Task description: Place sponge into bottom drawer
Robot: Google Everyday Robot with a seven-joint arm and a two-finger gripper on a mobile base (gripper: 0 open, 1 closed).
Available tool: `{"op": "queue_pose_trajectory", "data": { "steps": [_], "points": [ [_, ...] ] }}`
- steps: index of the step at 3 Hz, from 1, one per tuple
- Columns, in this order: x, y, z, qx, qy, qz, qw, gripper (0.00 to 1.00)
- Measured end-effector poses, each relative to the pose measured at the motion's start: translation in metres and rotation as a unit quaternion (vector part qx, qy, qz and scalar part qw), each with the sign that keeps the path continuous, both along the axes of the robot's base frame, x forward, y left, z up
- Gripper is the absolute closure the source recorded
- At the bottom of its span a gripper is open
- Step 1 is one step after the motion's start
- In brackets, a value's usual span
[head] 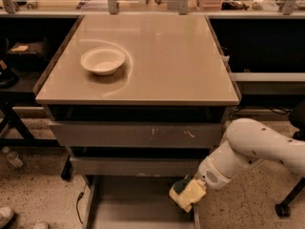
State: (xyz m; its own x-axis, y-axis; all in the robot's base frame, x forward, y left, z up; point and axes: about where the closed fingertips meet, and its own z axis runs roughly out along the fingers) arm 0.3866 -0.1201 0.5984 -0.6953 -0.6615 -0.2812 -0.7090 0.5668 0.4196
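The bottom drawer [136, 204] is pulled out at the foot of the cabinet, showing a flat grey floor between thin side rails. My gripper [188, 194] hangs over the drawer's right side, on the end of the white arm [257, 149] that reaches in from the right. Its fingers are closed around the pale yellow sponge [179, 185]. The dark green layer of the sponge shows at its upper left. The sponge is just above the drawer floor, near the right rail.
A white bowl [103, 60] sits on the tan cabinet top [167, 56] at the left. Above the open drawer are the middle drawer [133, 166] and the scratched-front drawer [138, 135], both shut. A chair caster [282, 209] stands at the right, cluttered shelves at the left.
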Motion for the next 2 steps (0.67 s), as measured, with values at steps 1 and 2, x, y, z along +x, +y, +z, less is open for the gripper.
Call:
{"op": "queue_pose_trajectory", "data": {
  "steps": [1, 2],
  "points": [
    [0.013, 0.011, -0.039, 0.026, -0.017, -0.027, 0.9991, 1.00],
    [0.015, 0.031, -0.075, 0.053, -0.001, -0.025, 0.9983, 1.00]
  ]
}}
